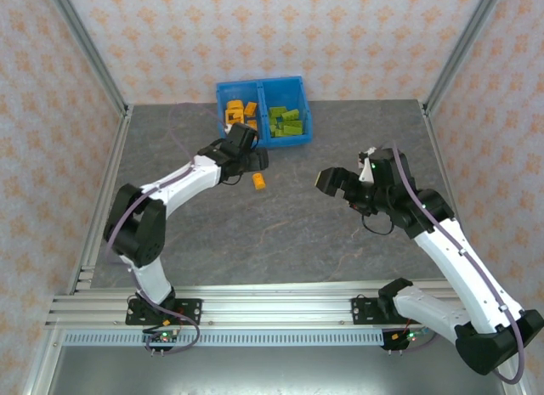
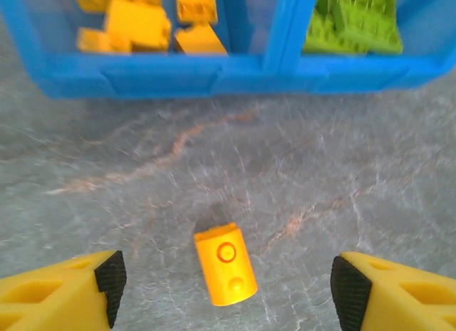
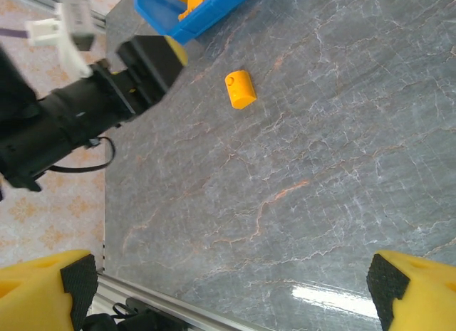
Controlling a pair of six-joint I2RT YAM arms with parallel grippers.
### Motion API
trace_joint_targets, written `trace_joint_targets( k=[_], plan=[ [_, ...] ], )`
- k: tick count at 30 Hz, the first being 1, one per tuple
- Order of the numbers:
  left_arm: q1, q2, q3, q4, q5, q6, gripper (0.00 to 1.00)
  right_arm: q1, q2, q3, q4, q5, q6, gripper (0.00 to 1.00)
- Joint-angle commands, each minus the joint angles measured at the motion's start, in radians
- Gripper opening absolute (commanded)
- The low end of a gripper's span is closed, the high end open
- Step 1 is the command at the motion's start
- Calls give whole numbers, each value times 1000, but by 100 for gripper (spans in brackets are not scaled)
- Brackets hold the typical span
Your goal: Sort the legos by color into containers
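Now lower the wide-open left end effector [image 2: 226, 280] straight over the lone orange lego [image 2: 225, 264], centring it before closing.

Grey marbled table [image 1: 280, 234] — a blue bin [image 1: 286, 143] at twelve o'clock, with one loose orange brick [image 1: 259, 183] at the bin's six o'clock.

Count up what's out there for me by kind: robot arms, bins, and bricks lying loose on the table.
Robot arms: 2, the left arm and the right arm
Blue bin: 1, split into two compartments
Loose bricks on the table: 1, an orange brick
Total: 4
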Motion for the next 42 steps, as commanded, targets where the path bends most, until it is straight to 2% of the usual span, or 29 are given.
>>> trace_joint_targets(
  k=[1,3,5,8,14,22,25,28,32,35,42],
  plan=[
    [-3,66,45,-3,72,-2,85,7,1,-10,-5,28,10,99],
    [-5,111,53,0,87,-11,92,6,8,-5,-5,28,7,99],
    [-10,159,67,-7,85,-19,95,7,16,0,-7,23,5,98],
    [-12,211,97,-38,60,-28,94,7,17,1,-10,20,5,98],
    [-12,295,158,-139,24,-27,72,7,3,-2,-21,32,7,98],
    [-11,315,204,-206,40,-26,35,6,3,-2,-13,26,18,99],
    [-8,293,235,-225,27,-18,25,7,0,3,-15,29,19,99],
    [1,234,274,-236,-18,5,23,6,-2,5,-16,26,19,98],
    [32,213,423,-307,-145,70,23,6,-2,6,-4,16,17,99],
    [66,267,544,-315,-201,112,23,7,-2,8,7,18,17,99],
    [140,508,854,-307,-156,146,24,7,7,22,59,39,28,98]
  ],
)
